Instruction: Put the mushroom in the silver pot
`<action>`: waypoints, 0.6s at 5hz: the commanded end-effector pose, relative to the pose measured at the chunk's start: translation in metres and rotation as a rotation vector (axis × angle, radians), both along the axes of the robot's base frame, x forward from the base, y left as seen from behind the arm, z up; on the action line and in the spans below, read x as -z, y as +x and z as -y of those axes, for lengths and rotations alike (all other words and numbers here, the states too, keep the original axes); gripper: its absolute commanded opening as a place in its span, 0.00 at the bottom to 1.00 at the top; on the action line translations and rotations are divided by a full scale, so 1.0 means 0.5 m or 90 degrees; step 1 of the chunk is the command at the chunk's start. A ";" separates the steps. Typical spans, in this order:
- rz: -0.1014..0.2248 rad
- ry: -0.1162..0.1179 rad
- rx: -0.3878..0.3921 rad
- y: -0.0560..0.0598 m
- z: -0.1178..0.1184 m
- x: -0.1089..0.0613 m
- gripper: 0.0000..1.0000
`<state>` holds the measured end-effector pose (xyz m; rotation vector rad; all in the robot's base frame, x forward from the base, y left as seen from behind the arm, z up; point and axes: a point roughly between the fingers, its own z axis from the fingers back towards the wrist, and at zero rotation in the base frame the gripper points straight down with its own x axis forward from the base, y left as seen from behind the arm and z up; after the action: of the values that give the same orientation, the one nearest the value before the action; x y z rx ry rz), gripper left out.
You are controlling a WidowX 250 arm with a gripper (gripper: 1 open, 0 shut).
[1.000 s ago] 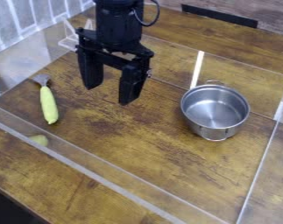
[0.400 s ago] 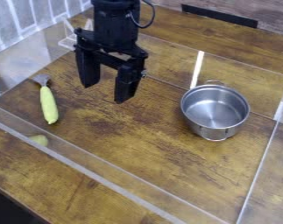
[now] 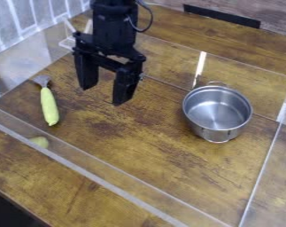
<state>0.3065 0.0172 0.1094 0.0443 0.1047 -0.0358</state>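
At nine o'clock on the surface (image 3: 169, 168) lies the mushroom (image 3: 48, 105) — probably light, smooth, slightly soft; grip its middle crosswise. End effector (image 3: 104, 85) hangs apart, empty; silver pot (image 3: 217, 113) at three.

Bare table (image 3: 133, 142): open wood between mushroom (image 3: 48, 106) near the left edge and silver pot (image 3: 217, 113) near the right edge. Gripper (image 3: 104, 86), jaws wide, hangs over this gap. Clear panel (image 3: 121, 191) walls off the front edge.
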 end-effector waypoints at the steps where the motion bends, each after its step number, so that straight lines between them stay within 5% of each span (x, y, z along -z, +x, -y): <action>1: 0.034 0.006 -0.015 0.017 -0.022 -0.023 1.00; 3: 0.030 0.012 -0.020 0.023 -0.033 -0.012 1.00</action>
<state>0.3114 0.0259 0.1011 0.0541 0.1104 -0.0222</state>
